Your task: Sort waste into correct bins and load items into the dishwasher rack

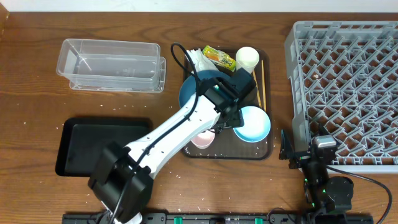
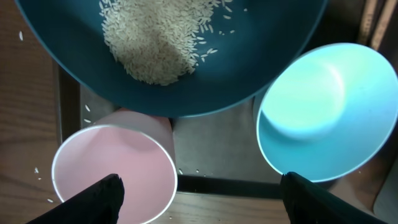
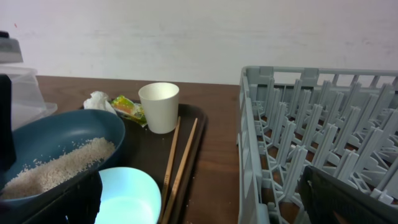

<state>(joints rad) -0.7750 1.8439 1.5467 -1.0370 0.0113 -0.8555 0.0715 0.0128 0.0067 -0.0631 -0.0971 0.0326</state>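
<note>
On the brown serving tray, the dark blue plate [image 1: 198, 87] [image 2: 155, 43] holds a heap of white rice [image 2: 152, 46] [image 3: 59, 165]. My left gripper [image 1: 229, 115] [image 2: 202, 202] hovers open over the tray, above the gap between the pink cup [image 2: 115, 177] [image 1: 202, 138] and the light blue bowl [image 2: 326, 112] [image 1: 252, 123], holding nothing. White cup [image 1: 247, 58] [image 3: 159, 106], snack wrapper [image 1: 219, 58] [image 3: 127, 107], napkin [image 1: 198, 57] [image 3: 96, 101] and chopsticks [image 1: 262, 81] [image 3: 180, 162] sit on the tray's far side. My right gripper [image 1: 305, 149] [image 3: 202, 205] rests open beside the grey rack [image 1: 348, 93] [image 3: 311, 137].
The clear tub [image 1: 112, 64] stands at the back left and the black tray [image 1: 102, 146] at the front left. Loose rice grains lie scattered on the wood around the brown serving tray [image 1: 261, 152]. The rack fills the right side of the table.
</note>
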